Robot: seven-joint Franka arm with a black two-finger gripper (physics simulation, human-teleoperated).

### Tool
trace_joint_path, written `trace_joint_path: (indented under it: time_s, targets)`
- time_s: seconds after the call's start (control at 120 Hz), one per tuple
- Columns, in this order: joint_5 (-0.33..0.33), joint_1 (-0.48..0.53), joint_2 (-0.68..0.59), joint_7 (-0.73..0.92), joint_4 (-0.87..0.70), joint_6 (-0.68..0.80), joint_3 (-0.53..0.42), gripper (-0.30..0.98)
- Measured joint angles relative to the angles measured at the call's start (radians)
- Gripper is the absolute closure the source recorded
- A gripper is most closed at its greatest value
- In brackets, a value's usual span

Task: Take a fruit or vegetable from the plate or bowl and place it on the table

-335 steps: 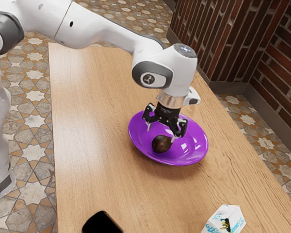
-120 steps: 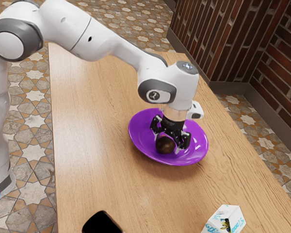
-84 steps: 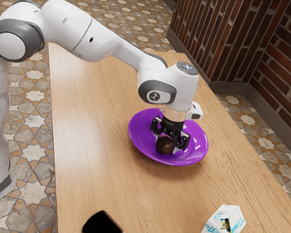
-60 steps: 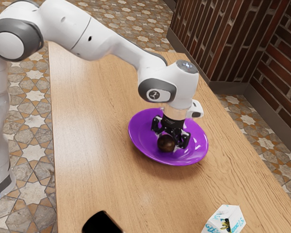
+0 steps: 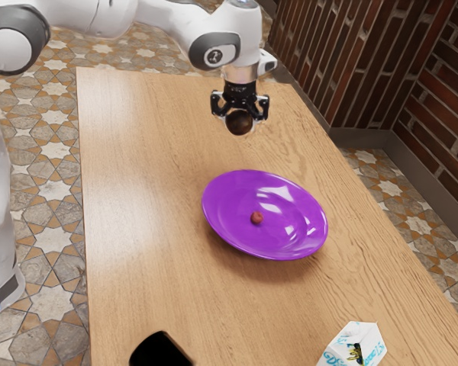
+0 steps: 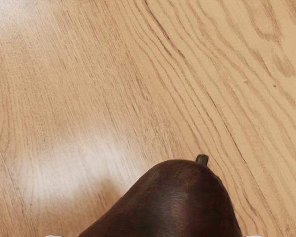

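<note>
My gripper (image 5: 240, 122) is in the air over the table (image 5: 149, 175), beyond the plate toward the far end, shut on a dark brown fruit with one finger on each side. The fruit (image 5: 239, 123) hangs above the wood, apart from the plate. In the wrist view the same dark fruit (image 6: 180, 205) looks pear-shaped, with a short stem, and bare wood lies beneath it. A purple plate (image 5: 227, 223) rests on the table, and a small red round fruit (image 5: 256, 218) lies in its middle.
At the near end of the table stand a black object (image 5: 159, 351) and, toward the exterior view's right, a white carton (image 5: 356, 345) with blue print. A brick wall (image 5: 351, 61) rises behind the table's far right side.
My gripper has closed on the brown fruit, lifted it out of the plate and carried it up toward the table's far end. The small red fruit has come into sight in the plate.
</note>
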Motion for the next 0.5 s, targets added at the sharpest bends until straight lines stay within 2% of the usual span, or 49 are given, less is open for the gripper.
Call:
trace_joint_path:
  time_s: [0.067,0.092,0.208,0.35,0.417,0.45,0.5]
  targets:
    - [0.001,0.037,0.001,-0.001,0.001,0.0,0.017,0.28]
    - [0.0,0.039,0.001,-0.001,0.001,0.0,0.02,0.22]
    - [-0.003,0.012,-0.002,0.0,0.013,0.001,0.025,0.1]
    - [-0.007,-0.004,-0.007,-0.002,0.018,0.002,0.038,0.04]
    - [-0.041,0.007,-0.012,-0.034,0.049,0.004,0.053,0.02]
    - [-0.047,-0.001,-0.009,-0.088,0.116,-0.023,0.043,0.02]
    - [-0.054,-0.049,0.023,-0.192,0.319,-0.124,0.013,0.01]
